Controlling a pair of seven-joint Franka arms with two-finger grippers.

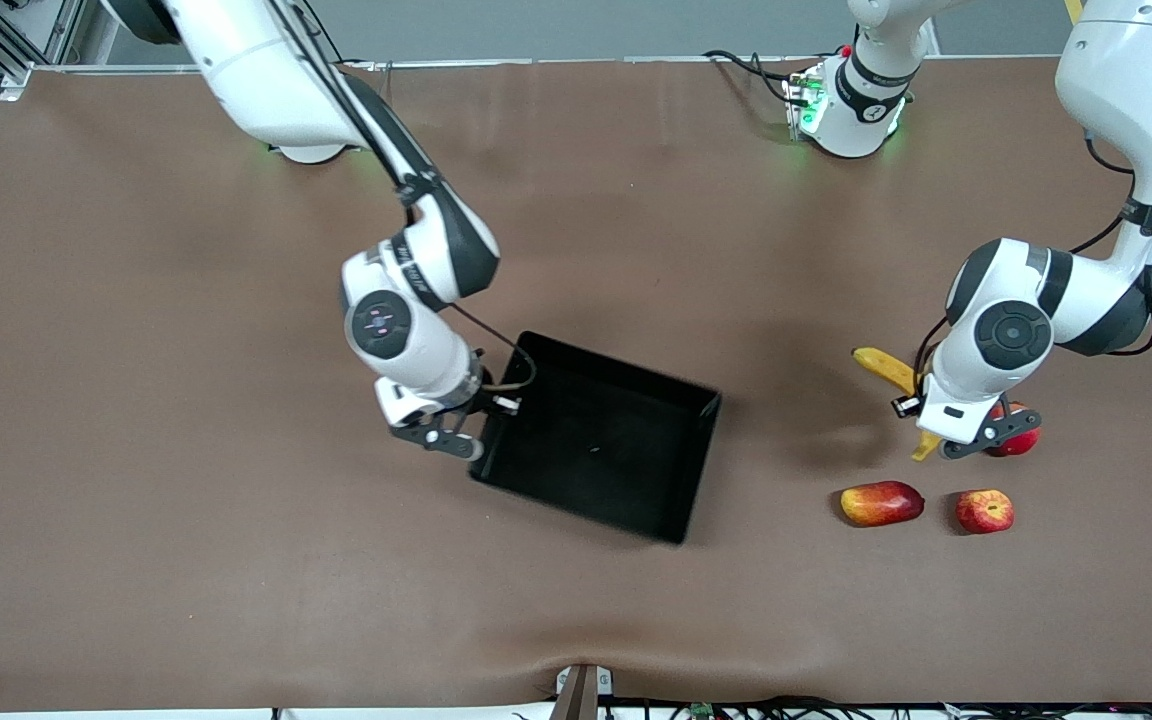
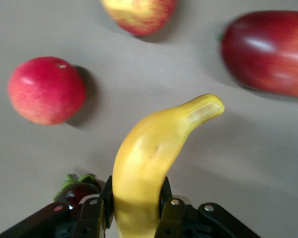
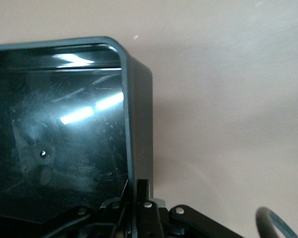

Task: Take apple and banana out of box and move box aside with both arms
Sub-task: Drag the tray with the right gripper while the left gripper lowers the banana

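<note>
Brown matting [image 1: 186,500] covers the table. At its middle the right gripper [image 1: 466,425] is clamped on the black tray's [image 1: 626,480] wall — the rim sits between its jaws. Toward the left arm's end, the left gripper [image 1: 946,435] pinches the banana [image 2: 144,168] — small apple [image 1: 984,511] nearby.

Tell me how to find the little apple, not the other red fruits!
Look at the left arm's end of the brown table, where the left end effector grips the banana. Two fruits lie nearer the front camera: the oblong red-yellow mango, and beside it the small apple. It is smaller and rounder, with a yellowish dimple on top.
</note>
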